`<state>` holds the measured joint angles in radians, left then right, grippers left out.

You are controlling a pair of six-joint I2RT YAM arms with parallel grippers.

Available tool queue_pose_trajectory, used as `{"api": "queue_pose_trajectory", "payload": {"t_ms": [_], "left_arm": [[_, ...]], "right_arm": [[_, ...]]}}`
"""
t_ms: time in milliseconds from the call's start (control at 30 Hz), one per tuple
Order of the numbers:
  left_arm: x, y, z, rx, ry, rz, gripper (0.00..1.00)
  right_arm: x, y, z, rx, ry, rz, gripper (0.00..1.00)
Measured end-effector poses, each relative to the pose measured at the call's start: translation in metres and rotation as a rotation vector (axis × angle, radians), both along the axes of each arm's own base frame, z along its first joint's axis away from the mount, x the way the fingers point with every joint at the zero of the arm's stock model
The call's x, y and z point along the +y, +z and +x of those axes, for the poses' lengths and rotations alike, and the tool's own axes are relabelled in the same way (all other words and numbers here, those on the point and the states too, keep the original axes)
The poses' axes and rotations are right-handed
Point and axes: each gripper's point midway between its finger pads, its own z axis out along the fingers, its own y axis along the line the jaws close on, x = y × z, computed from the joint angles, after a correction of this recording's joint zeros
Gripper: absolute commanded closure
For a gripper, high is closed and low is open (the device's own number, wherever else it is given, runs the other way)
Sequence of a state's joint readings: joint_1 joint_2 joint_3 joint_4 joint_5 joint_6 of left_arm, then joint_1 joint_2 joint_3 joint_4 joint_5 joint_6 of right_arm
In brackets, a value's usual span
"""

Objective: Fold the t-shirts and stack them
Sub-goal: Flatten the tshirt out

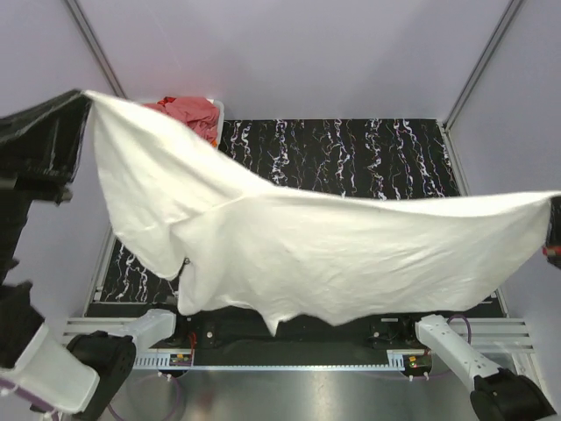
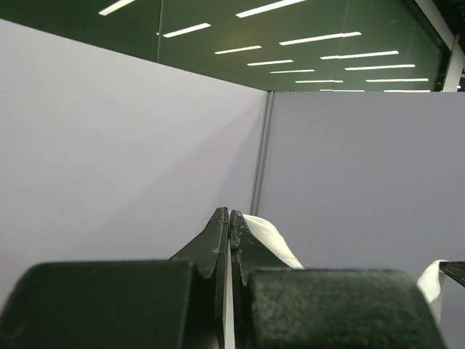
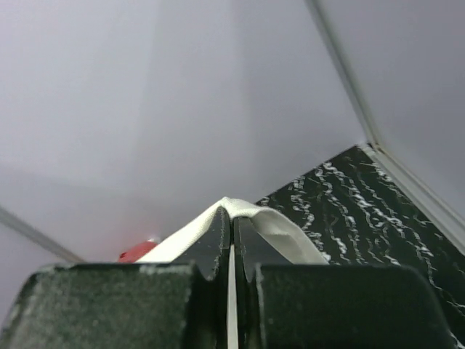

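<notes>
Aloft, the white t-shirt (image 1: 289,254) hangs spread across the frame, stretched between both arms.
At upper left, the left end effector (image 2: 229,219) is clamped on one end of it. Just right of that, salmon-red t-shirts (image 1: 188,112) lie heaped in a white basket (image 1: 219,109) at the far corner of the black marbled counter (image 1: 351,158). At the right edge, the right end effector (image 3: 232,219) pinches the other end.

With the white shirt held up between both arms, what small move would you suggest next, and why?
Probably lower the left claw and right claw together so the white t-shirt settles flat on the table. Each claw is shut on an edge, and the cloth hangs stretched in the air above the table, not yet laid out for folding.
</notes>
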<state>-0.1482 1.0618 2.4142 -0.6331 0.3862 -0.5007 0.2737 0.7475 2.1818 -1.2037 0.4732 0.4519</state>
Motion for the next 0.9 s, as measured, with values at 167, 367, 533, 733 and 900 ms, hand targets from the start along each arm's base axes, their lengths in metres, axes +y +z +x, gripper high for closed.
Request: {"api": "queue_pose_trajectory", "payload": {"t_ms": [167, 367, 533, 733, 900], "left_arm": [[-0.017, -0.011, 0.104, 0.154, -0.022, -0.010, 1.00], [-0.043, -0.136, 0.300, 0.579, 0.002, 0.036, 1.00], [-0.062, -0.320, 0.435, 0.999, 0.017, 0.123, 0.82], [-0.066, -0.502, 0.469, 1.416, 0.020, 0.242, 0.50], [-0.052, -0.567, 0.411, 1.628, 0.065, 0.311, 0.46]], "right_arm": [[0.004, -0.016, 0.095, 0.228, -0.131, -0.058, 1.00], [0.025, -0.110, 0.239, 0.629, -0.274, -0.226, 0.99], [0.000, -0.246, 0.310, 0.988, -0.315, -0.226, 0.33], [-0.011, -0.345, 0.326, 1.217, -0.230, -0.121, 0.01], [0.013, -0.382, 0.305, 1.286, -0.102, -0.086, 0.00]]}}
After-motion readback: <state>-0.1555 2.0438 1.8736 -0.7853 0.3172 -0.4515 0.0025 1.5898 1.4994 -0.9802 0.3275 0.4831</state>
